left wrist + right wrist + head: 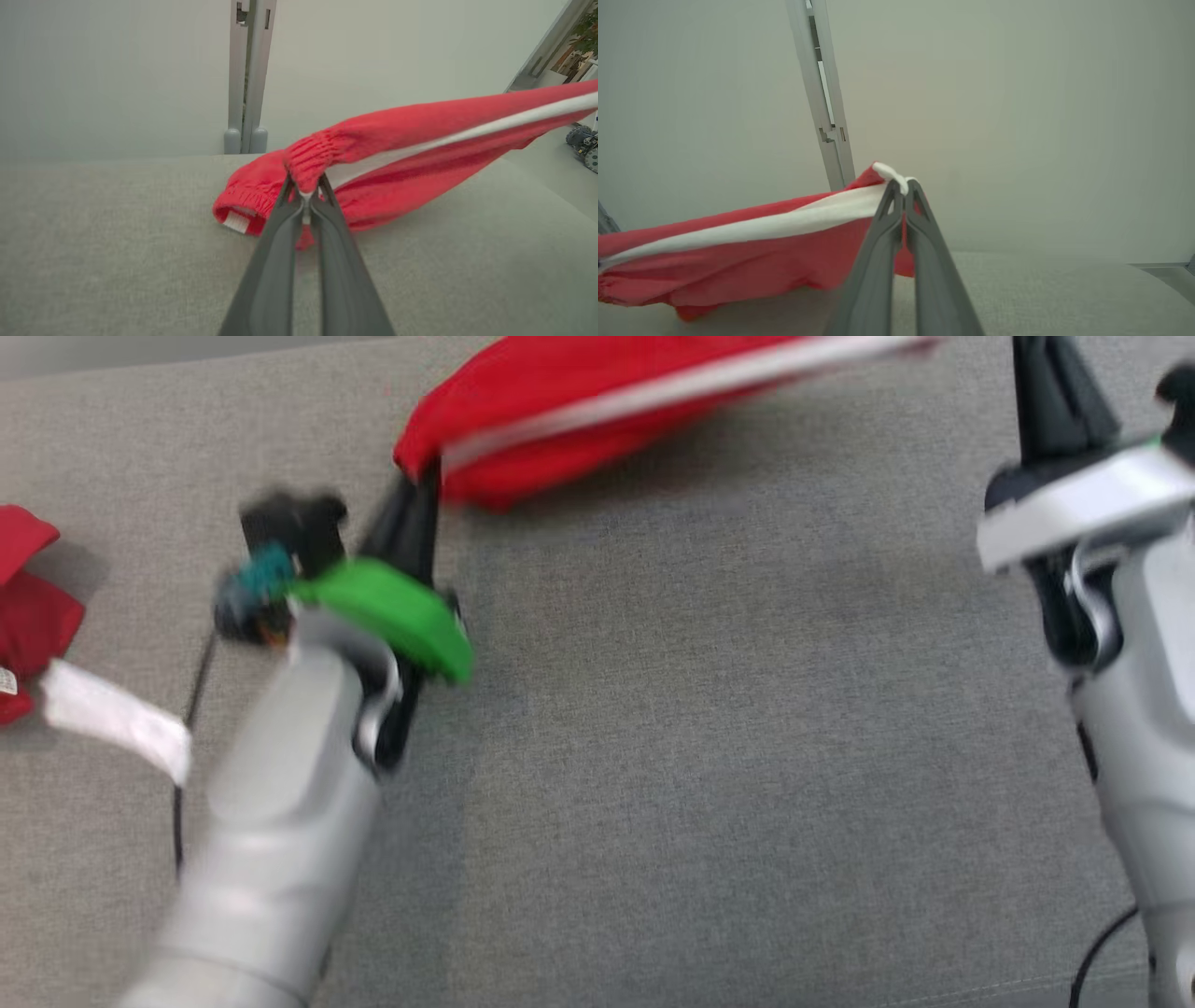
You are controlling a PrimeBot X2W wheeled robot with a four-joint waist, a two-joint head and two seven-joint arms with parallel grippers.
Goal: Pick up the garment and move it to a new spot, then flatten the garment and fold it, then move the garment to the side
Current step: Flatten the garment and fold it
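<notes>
1. The red garment (597, 420) with a white stripe along it is in the upper middle of the head view. It is stretched in a long band that runs from mid-left up toward the top right, above the grey bench (709, 784).
2. In the left wrist view the garment (420, 135) spans from centre to the right edge. Its gathered elastic edge is bunched at the centre, and a lower fold sags toward the bench (117, 261). Whether that fold touches the fabric surface cannot be told.
3. The left fingers (306, 184) are pressed together, pinching the gathered edge. In the head view, the left fingers (425, 476) meet the garment's left end.
4. The right fingers (903, 184) are pressed together on the white stripe at the other end of the garment (738, 261), which trails to the lower left of that frame.
5. In the head view the right fingers (1050, 392) stand at the upper right, and their tips run off the top edge.
6. A green ring (392, 611) sits on the left wrist.
7. A second red cloth (28, 607) with a white strip (112, 719) lies on the bench at the far left, well apart from the held garment.
8. A pale upright post (247, 74) stands behind the bench in front of a plain wall (117, 70).
</notes>
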